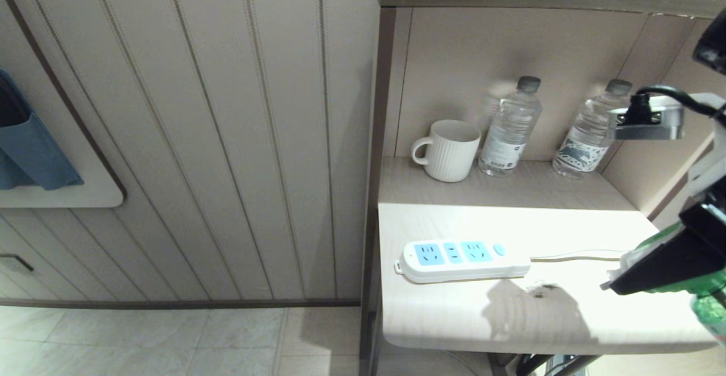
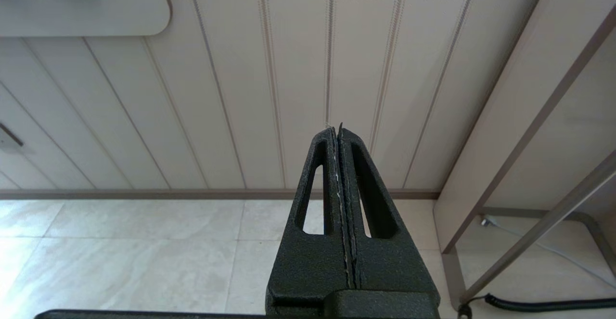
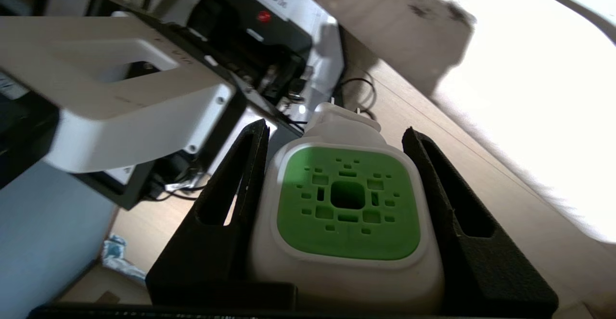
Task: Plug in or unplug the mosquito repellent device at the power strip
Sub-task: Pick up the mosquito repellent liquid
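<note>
The white power strip [image 1: 462, 260] lies on the pale table [image 1: 454, 319], its three light-blue socket faces bare, its cord [image 1: 573, 256] running right. My right gripper [image 1: 615, 279] hovers at the table's right edge, well right of the strip, shut on the mosquito repellent device [image 3: 346, 213]. The device's white body with its green vented face sits between the two black fingers [image 3: 240, 184], plug prongs pointing away from the wrist. In the head view its green bottle [image 1: 709, 302] shows behind the black finger. My left gripper [image 2: 337, 131] hangs shut and empty over the tiled floor, away from the table.
A ribbed white mug [image 1: 448, 150] and two clear water bottles [image 1: 510, 126] [image 1: 590, 129] stand on the shelf behind the strip. Panels wall the shelf at the back and right. The robot's own body [image 3: 120, 93] is close beside the right gripper.
</note>
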